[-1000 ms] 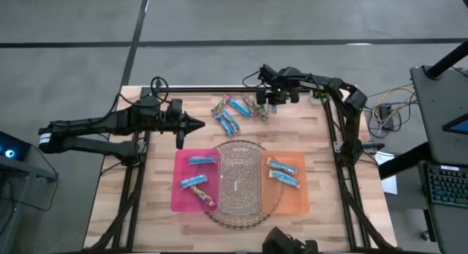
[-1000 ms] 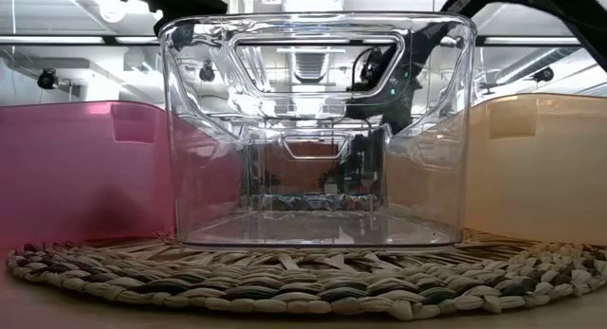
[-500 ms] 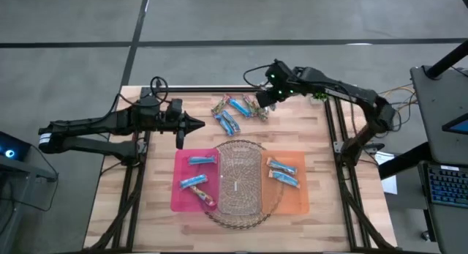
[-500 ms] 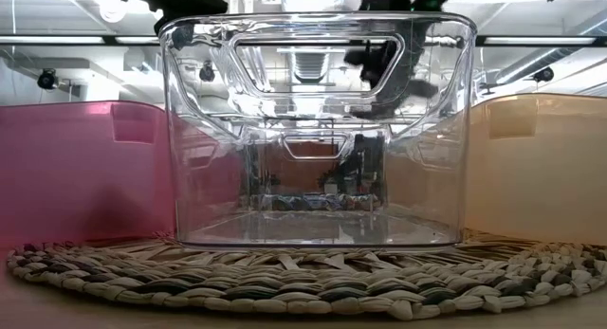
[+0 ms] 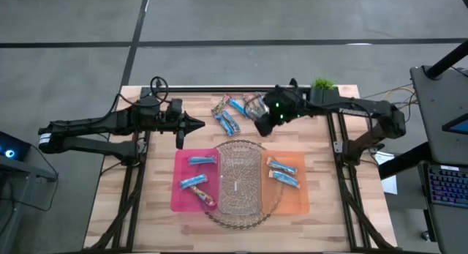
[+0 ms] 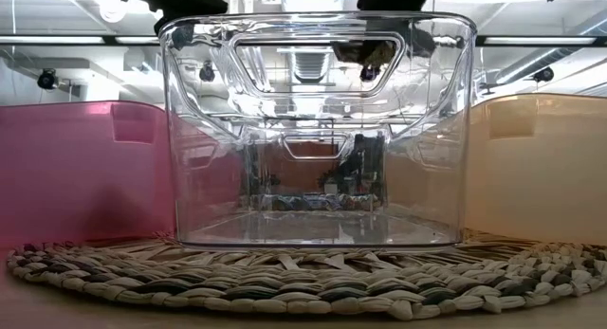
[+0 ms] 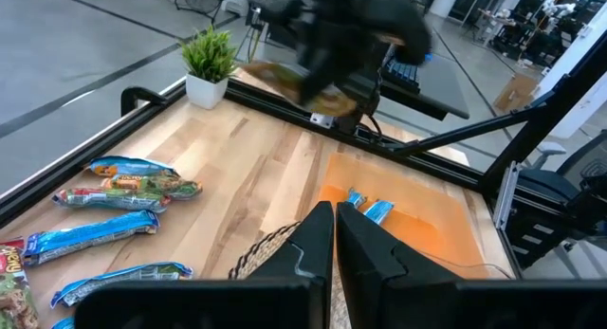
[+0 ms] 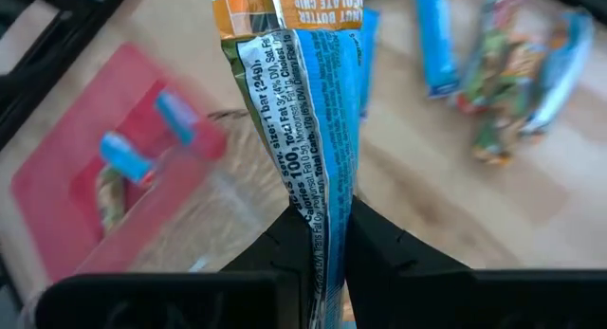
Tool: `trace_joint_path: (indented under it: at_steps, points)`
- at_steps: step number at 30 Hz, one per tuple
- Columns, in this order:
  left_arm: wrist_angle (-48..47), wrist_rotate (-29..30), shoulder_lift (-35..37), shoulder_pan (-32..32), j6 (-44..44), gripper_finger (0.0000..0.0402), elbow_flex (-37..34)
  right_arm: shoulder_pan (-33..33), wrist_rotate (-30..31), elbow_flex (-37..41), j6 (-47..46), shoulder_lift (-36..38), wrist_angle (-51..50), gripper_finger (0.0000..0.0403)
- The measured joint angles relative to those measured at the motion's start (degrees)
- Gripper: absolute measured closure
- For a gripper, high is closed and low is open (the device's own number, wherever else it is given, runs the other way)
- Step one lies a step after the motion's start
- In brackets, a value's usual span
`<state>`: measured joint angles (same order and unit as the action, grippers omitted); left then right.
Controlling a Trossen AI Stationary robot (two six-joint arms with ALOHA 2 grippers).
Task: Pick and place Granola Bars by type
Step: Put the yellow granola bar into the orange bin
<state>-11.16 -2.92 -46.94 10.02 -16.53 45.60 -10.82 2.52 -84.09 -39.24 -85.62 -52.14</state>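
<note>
Wooden table top, transport step: right gripper pinching one granola bar between pile and bins.

High view: right gripper sits just right of frame centre, near the far rim of the clear bin, carrying a bar whose wrapper shows green, orange and blue. Remaining loose bars lie in the upper centre of the table. Pink bin at lower left holds three bars, two blue and one darker; orange bin at lower right holds two blue bars; no bar can be made out in the clear bin. Left gripper, fingers pressed together, hangs idle left of centre. Next move, as judged: match the held wrapper to a bin, position above it, lower, then release.
</note>
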Motion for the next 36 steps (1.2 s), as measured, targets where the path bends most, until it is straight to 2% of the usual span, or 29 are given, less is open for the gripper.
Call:
trace_joint_path:
  at_steps: [10,16,20,27,36]
  points:
    - [0.0,0.0,0.0,0.0,0.1,0.0401,0.0,10.5,-0.5,0.0,-1.3,0.0,-0.3,0.0365]
    - [0.0,0.0,0.0,0.0,0.0,0.0401,0.0,14.0,-6.9,0.0,-1.3,0.1,-4.2,0.0365]
    - [-0.1,-0.6,0.0,0.0,0.0,0.0401,0.0,17.1,-10.1,0.0,-1.2,0.4,-10.4,0.0365]
    - [-0.5,-0.8,0.0,-0.1,0.0,0.0401,0.0,24.2,-10.2,0.0,-0.7,0.4,-20.5,0.0365]
    - [-0.5,-0.8,0.0,-0.1,1.8,0.0401,0.0,29.1,-10.1,1.8,-4.0,0.4,-19.4,0.0364]
